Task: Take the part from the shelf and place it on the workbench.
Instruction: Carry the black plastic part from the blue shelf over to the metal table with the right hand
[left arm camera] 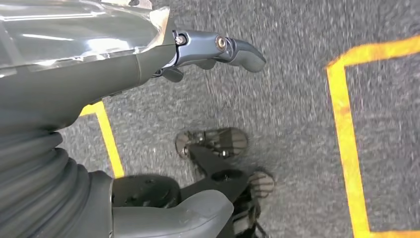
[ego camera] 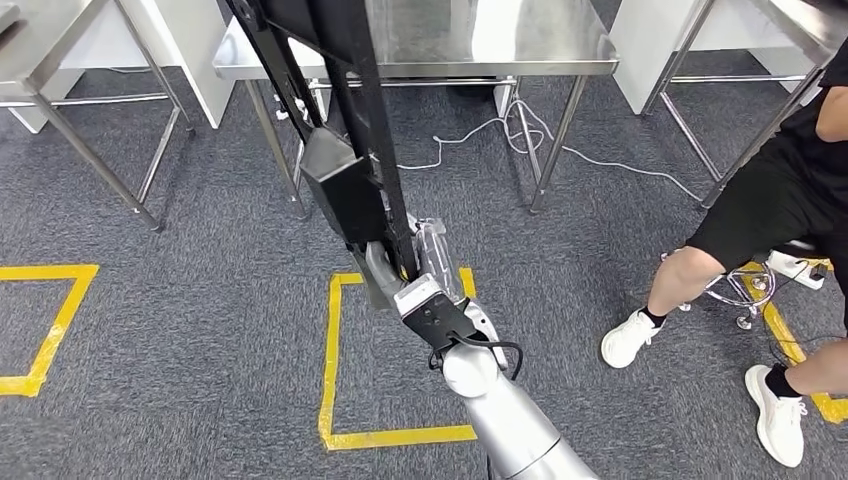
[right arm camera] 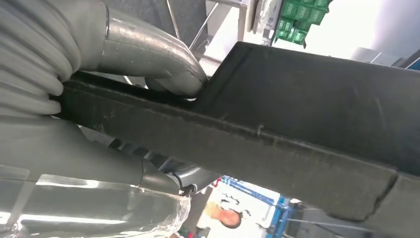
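Observation:
The part (ego camera: pixel 345 180) is a long black frame with a boxy block at mid-length. It slants from my right hand (ego camera: pixel 405 268) up past the picture's top edge. My right hand grips its lower end, out in front of me above the carpet. In the right wrist view the black part (right arm camera: pixel 307 129) crosses the picture, and the right hand (right arm camera: pixel 74 148) has fingers (right arm camera: pixel 163 69) wrapped over its edge. My left hand (left arm camera: pixel 124 69) hangs over the carpet, fingers (left arm camera: pixel 223 49) and thumb apart, holding nothing. The steel workbench (ego camera: pixel 540 45) stands ahead, beyond the part.
A person (ego camera: pixel 770 210) sits on a stool (ego camera: pixel 745 290) at the right, feet on the floor. More steel tables stand at the far left (ego camera: pixel 40 50) and far right (ego camera: pixel 800 25). Yellow tape squares (ego camera: pixel 330 370) mark the grey carpet. A white cable (ego camera: pixel 560 145) lies under the workbench.

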